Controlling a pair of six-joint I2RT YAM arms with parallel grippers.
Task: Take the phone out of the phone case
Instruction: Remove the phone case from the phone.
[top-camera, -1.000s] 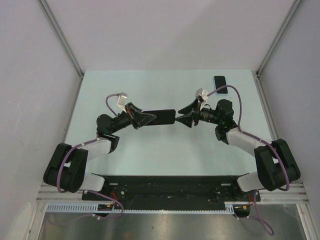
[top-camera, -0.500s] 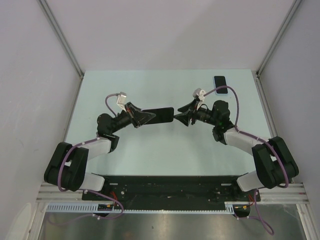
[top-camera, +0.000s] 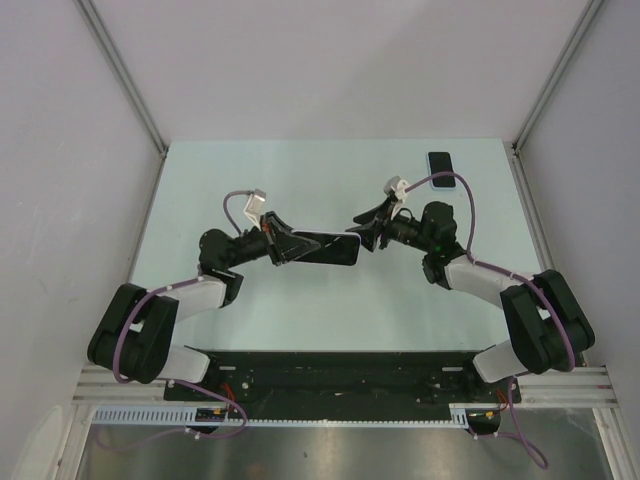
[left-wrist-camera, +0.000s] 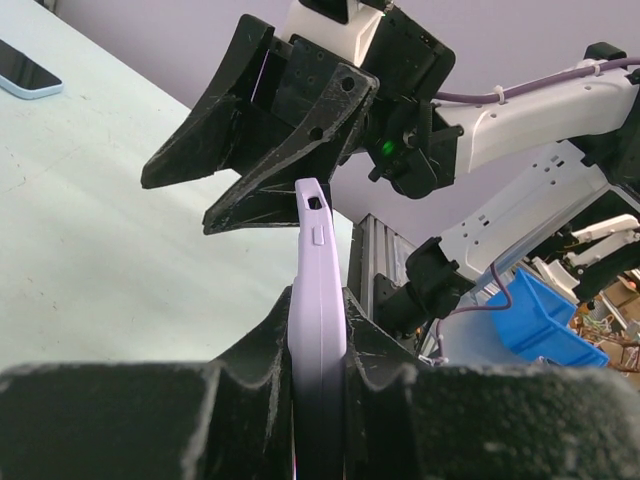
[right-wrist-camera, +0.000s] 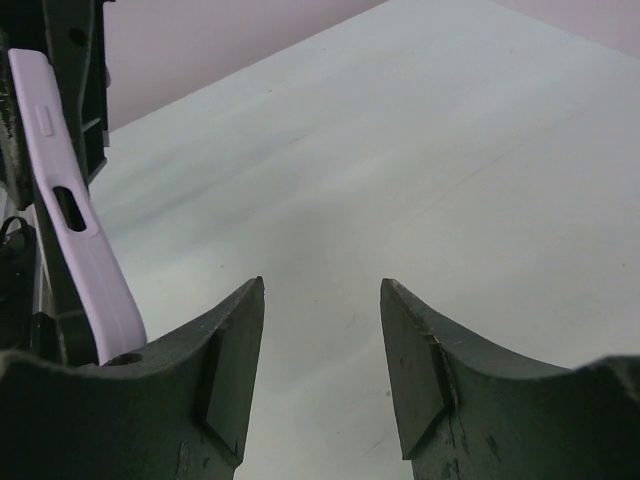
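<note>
My left tool (top-camera: 283, 246) is clamped on the lilac phone case (left-wrist-camera: 318, 300), held on edge above the table (top-camera: 300, 310). My right tool (right-wrist-camera: 320, 300) stands apart and empty beside its free end. The step looks like extraction; next I'd grip that end and peel.

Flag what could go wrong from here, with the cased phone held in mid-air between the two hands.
1. The left hand clamps the case at one end only, above the table. A push on the free end might lever it loose and drop it.
2. The right hand is open, but the case lies outside its fingers. Closing now would likely miss or only clip a corner.
</note>
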